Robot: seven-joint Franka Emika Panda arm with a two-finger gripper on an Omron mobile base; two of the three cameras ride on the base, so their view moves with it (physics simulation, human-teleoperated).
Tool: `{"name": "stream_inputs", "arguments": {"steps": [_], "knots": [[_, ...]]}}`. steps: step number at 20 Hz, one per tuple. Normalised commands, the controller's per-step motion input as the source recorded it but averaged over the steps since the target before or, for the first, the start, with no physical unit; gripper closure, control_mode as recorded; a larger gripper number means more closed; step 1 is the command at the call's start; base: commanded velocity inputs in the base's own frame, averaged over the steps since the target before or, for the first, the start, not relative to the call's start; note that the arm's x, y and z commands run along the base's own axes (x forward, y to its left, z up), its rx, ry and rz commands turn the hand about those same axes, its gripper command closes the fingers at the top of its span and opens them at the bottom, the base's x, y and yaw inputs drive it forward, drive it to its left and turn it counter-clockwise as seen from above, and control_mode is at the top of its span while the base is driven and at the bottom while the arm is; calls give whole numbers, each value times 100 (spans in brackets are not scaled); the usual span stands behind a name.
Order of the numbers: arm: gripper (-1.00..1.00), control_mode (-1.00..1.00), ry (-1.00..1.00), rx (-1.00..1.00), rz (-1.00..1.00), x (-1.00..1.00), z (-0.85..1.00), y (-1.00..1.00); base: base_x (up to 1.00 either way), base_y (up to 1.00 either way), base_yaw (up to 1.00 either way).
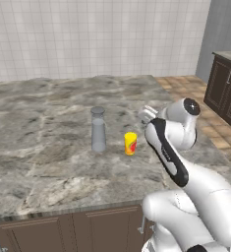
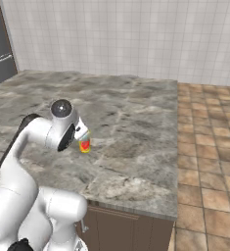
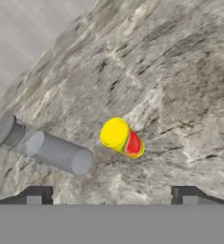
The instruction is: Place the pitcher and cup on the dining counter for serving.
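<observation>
The pale-grey pitcher (image 1: 98, 130) stands upright on the marble dining counter (image 1: 38, 123), with the small yellow cup (image 1: 130, 143) with its red mark just to its right. My gripper (image 1: 145, 115) hovers above and to the right of the cup, apart from it. In the hand view the gripper (image 3: 112, 195) is open, its fingertips (image 3: 35, 195) spread wide with nothing between them. Ahead of them there stand the cup (image 3: 122, 138) and the pitcher (image 3: 46, 147). In the right base view the cup (image 2: 85, 145) peeks out beside my arm.
A white tiled wall runs behind the counter. Dark brown cabinets (image 1: 227, 88) stand at the far right across a tiled floor (image 2: 209, 147). The counter's front edge (image 1: 63, 209) lies close to my base, and its right edge (image 2: 177, 147) borders the floor.
</observation>
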Motion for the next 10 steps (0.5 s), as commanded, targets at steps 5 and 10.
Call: {"name": "stream_inputs", "arguments": {"steps": [5,10], "knots": [[-100,-100,-23,0,0,-100,42,0,0,0,0],[-100,-100,-18,-7,1,-100,51,0,0,0,0]]}}
